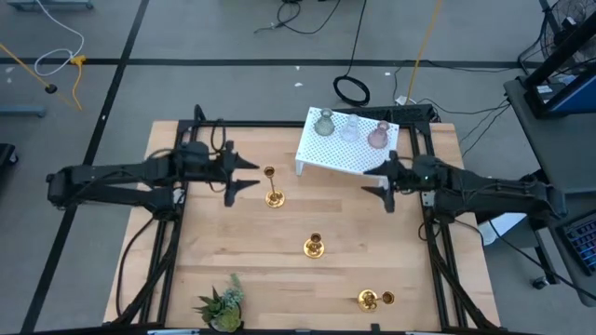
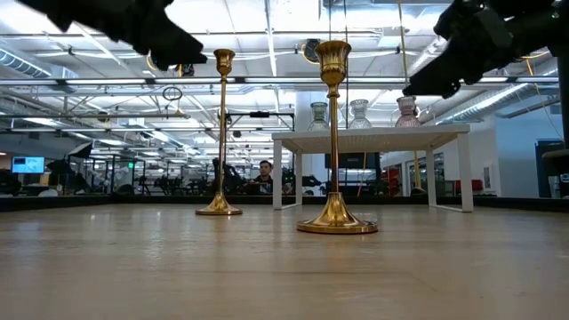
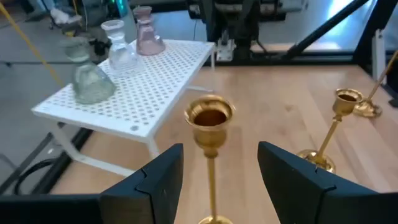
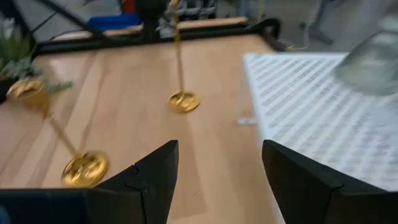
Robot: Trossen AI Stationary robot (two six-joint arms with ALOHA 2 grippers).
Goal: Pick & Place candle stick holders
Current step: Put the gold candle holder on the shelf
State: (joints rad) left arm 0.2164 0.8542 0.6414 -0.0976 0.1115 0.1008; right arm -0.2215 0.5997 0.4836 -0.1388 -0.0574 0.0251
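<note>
Three gold candle stick holders are on the wooden table: one upright [image 1: 272,189] just right of my left gripper, one upright at the middle [image 1: 314,246], and one upright near the front right [image 1: 375,299]. Three glass holders, grey-green [image 1: 325,122], clear [image 1: 351,127] and pink [image 1: 379,135], stand on the white perforated rack [image 1: 340,154]. My left gripper [image 1: 248,175] is open and empty; in its wrist view the nearest gold holder's cup [image 3: 210,118] shows between and beyond the fingers [image 3: 221,180], untouched. My right gripper [image 1: 377,180] is open and empty beside the rack's front edge.
A small green spiky plant [image 1: 222,305] stands at the table's near left edge. The rack's legs [image 2: 288,182] rest on the far right part of the table. A black frame [image 1: 279,124] runs around the table top. A person [image 2: 264,175] shows in the room behind.
</note>
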